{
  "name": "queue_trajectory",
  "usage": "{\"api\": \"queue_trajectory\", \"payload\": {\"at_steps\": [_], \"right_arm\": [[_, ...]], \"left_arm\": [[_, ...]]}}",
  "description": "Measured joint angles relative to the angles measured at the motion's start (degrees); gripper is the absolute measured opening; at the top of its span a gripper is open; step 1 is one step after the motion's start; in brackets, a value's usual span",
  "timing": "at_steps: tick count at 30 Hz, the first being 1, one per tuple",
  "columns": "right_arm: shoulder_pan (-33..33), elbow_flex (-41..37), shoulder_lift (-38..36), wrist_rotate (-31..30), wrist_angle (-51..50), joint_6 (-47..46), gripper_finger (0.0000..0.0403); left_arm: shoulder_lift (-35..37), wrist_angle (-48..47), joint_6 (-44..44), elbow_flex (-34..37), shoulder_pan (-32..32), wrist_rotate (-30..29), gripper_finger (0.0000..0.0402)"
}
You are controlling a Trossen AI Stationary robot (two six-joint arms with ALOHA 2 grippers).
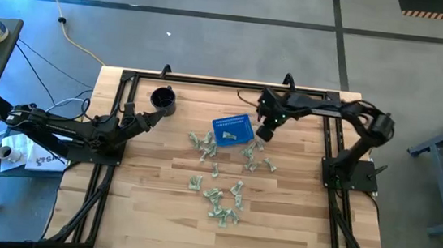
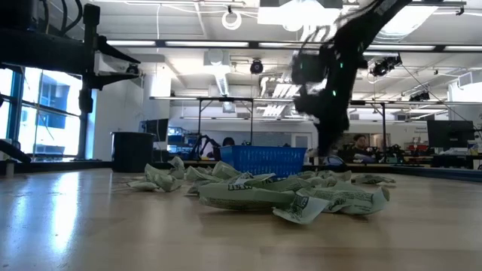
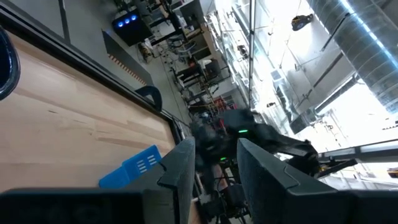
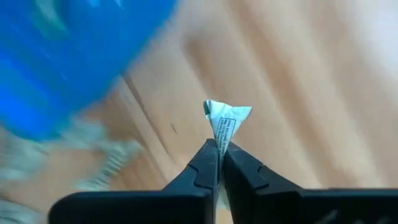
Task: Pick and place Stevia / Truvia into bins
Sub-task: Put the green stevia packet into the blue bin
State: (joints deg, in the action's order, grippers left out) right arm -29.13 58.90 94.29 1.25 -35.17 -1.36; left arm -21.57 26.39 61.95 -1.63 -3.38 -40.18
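Many pale green and white Stevia packets (image 1: 217,190) lie scattered on the wooden table, bunched in the low view (image 2: 290,194). The blue basket (image 1: 231,130) stands at the far middle of the table (image 2: 263,159). My right gripper (image 1: 265,133) hangs just right of the basket, above the packets, shut on one packet (image 4: 227,119). In the right wrist view the basket (image 4: 68,56) is a blue blur to one side. My left gripper (image 1: 153,118) waits open at the left, near a black cup (image 1: 163,100), pointing level across the table (image 3: 214,174). My right gripper pinches one packet's end (image 4: 221,138) between its two fingertips. It comes from above, slanting down. The rest of the packet sticks out past the fingertips, crumpled and fanned wide at its free end (image 4: 229,112), lifted clear of the table.
A black frame (image 1: 128,78) runs around the tabletop. Packets lie from the basket's near side (image 1: 203,143) down to mid-table (image 1: 225,214). Bare wood stretches along the near part of the table (image 1: 154,231). People and desks show far behind in the low view.
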Motion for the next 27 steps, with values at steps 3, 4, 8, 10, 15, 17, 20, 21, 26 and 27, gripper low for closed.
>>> {"api": "queue_trajectory", "payload": {"at_steps": [3, 4, 8, 10, 15, 17, 20, 21, 26, 27], "right_arm": [[1.6, 3.0, -3.7, 1.0, 1.9, -1.7, 0.0004], [2.1, 4.3, -4.1, 2.1, 2.8, -2.0, 0.0006], [4.7, 9.3, -1.4, 6.4, 3.7, -2.7, 0.0002], [6.1, 10.9, 1.4, 8.3, 3.4, -2.7, 0.0005], [10.3, 15.1, 6.7, 6.7, 3.2, -1.7, 0.002], [11.4, 16.5, 7.8, 2.8, 2.2, -1.0, 0.0037], [11.8, 18.1, 8.2, -1.9, -0.7, -0.6, 0.008], [11.7, 18.6, 8.1, -2.6, -1.3, -0.6, 0.0098], [11.5, 20.9, 8.1, -6.1, -8.0, 2.4, 0.0193], [11.5, 21.1, 8.1, -6.2, -8.3, 2.7, 0.0208]], "left_arm": [[0.0, 0.0, 0.0, 0.0, 0.0, 0.0, 0.0156], [0.0, 0.0, -0.1, 0.0, 0.0, 0.0, 0.0156], [0.0, -0.9, -0.2, 0.0, 0.0, 0.0, 0.0156], [0.0, -1.0, -0.2, 0.0, 0.0, 0.0, 0.0156], [0.0, -0.9, -0.2, 0.0, 0.0, 1.8, 0.0156], [0.0, -1.0, 0.2, 0.0, 0.0, 2.6, 0.0156], [0.0, -1.9, 1.8, 0.0, 0.0, 4.6, 0.0156], [0.0, -2.3, 2.0, 0.0, 0.0, 5.6, 0.0156], [0.0, -3.0, 3.0, 0.0, 0.0, 7.7, 0.0156], [0.0, -3.0, 3.0, 0.0, 0.0, 7.7, 0.0156]]}}
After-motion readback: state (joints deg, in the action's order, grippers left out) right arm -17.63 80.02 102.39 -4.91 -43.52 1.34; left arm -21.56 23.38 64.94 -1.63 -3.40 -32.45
